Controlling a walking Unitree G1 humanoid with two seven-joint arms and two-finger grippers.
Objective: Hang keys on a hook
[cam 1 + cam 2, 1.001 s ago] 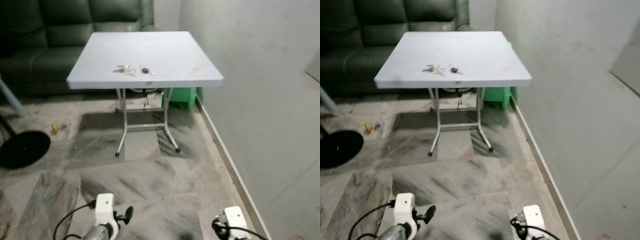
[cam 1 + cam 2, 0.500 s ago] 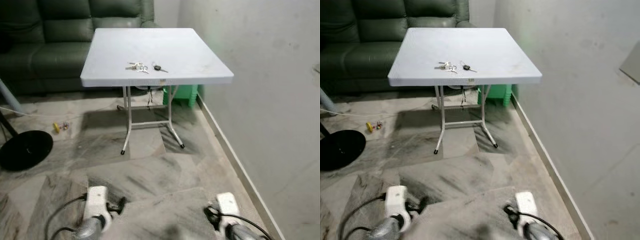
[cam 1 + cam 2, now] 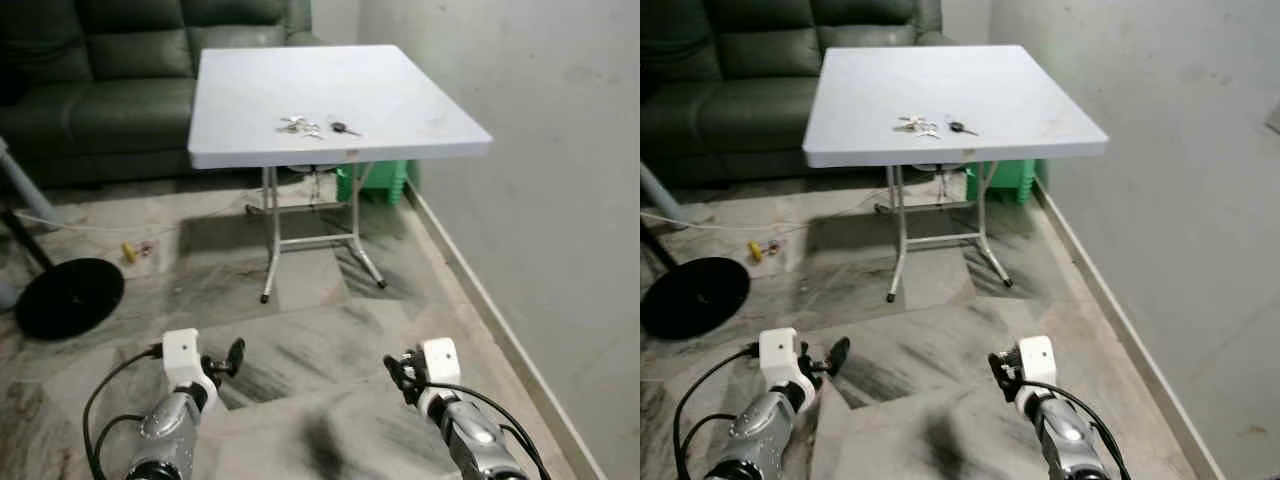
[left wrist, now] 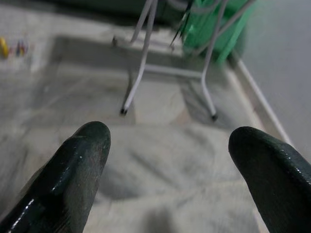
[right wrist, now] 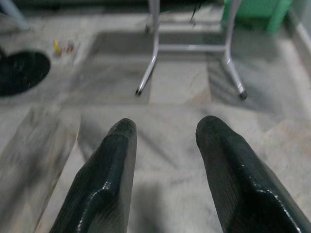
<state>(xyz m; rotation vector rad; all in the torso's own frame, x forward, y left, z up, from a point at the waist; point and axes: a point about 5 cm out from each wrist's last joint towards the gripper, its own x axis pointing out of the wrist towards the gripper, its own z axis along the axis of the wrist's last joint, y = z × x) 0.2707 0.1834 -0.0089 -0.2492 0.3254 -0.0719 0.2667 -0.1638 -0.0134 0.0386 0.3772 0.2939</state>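
Nearest the camera, the left gripper (image 4: 170, 160) and right gripper (image 5: 165, 145) hang low over the floor, each with fingers spread apart and empty. Well ahead of and above both, the keys (image 3: 301, 125) lie on the white table (image 3: 400, 100) near its front edge. They look light, hard and loosely jangling, so the ring seems the best hold.

A living room in a home is shown. A dark green leather sofa (image 3: 110, 80) is set behind a white folding worktop (image 3: 330, 95), marbled grey floor tiles (image 3: 300, 340) are laid beneath it, and a plain grey wall (image 3: 540, 150) rises beside it. A green plastic stool (image 3: 385, 180) is tucked under the worktop.
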